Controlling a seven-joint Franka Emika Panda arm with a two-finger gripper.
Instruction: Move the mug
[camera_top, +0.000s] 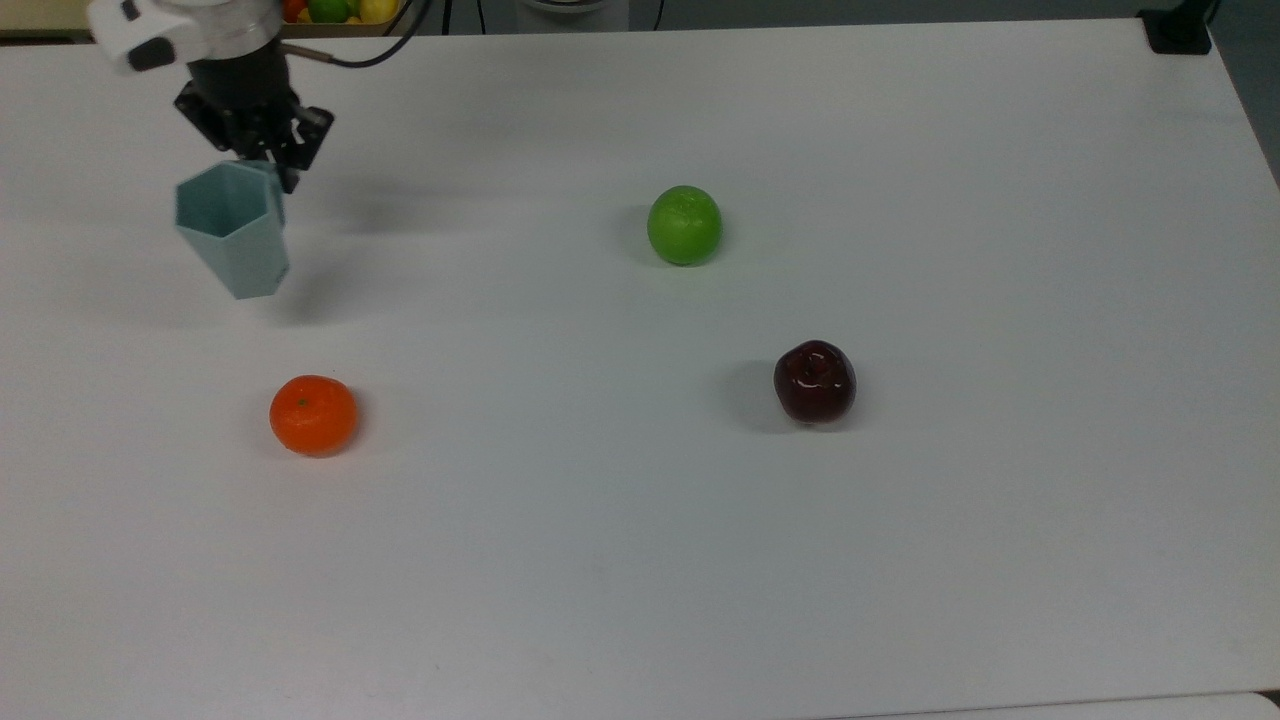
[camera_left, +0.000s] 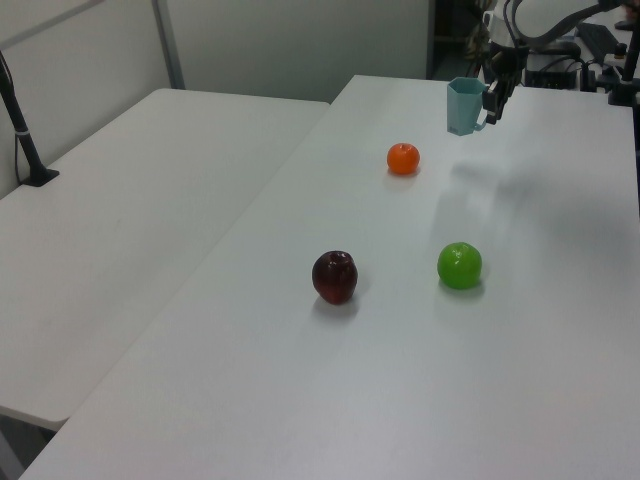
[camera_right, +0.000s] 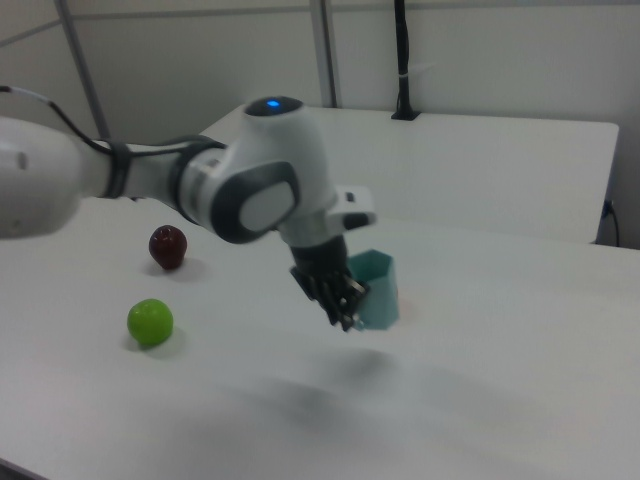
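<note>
pale teal mug (camera_top: 233, 240) hangs clear of the table (camera_top: 900, 560), gripper (camera_top: 262, 172) clamped on its handle. i'm mid-carry; next i'd lower it gently.

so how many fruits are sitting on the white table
3. The green apple sits toward the top view's upper middle, the dark red apple right of centre, and the orange at lower left, below the lifted mug.

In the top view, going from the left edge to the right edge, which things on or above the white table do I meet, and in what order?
mug, held by the end effector → orange → green apple → red apple
</note>
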